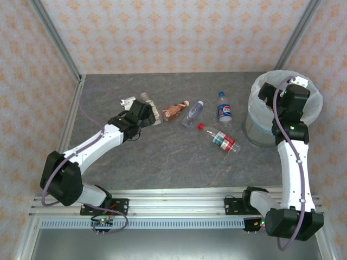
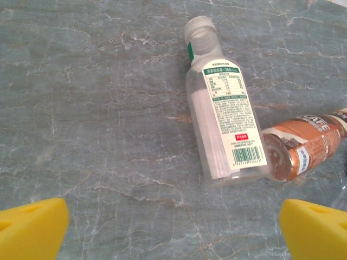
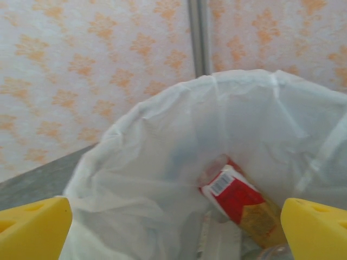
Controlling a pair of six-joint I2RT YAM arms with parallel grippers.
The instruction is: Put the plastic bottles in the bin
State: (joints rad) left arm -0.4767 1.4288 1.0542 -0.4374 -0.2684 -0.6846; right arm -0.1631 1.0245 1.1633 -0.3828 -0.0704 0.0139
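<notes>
A clear bottle (image 2: 222,108) with a white label, green print and a barcode lies on its side on the grey marbled surface (image 1: 162,157). In the left wrist view its pale cap points away and its base is nearest the camera. A brown-labelled bottle (image 2: 303,143) lies across that base, the two seeming to touch.

From above, three more bottles lie to the right. A clear one with a blue cap (image 1: 192,114) is slanted. A blue-labelled one (image 1: 223,110) has its cap pointing at the far wall. A red-capped one (image 1: 222,140) has a red and green label, with its cap toward the left and its base toward the bin (image 1: 255,127).

The bin stands at the far right, lined with a white bag. A red-labelled bottle (image 3: 233,197) lies inside it.

The left fingers (image 2: 32,227) are spread, empty, just short of the white-labelled bottle. The right fingers (image 3: 317,227) are spread, empty, above the bin's mouth.
</notes>
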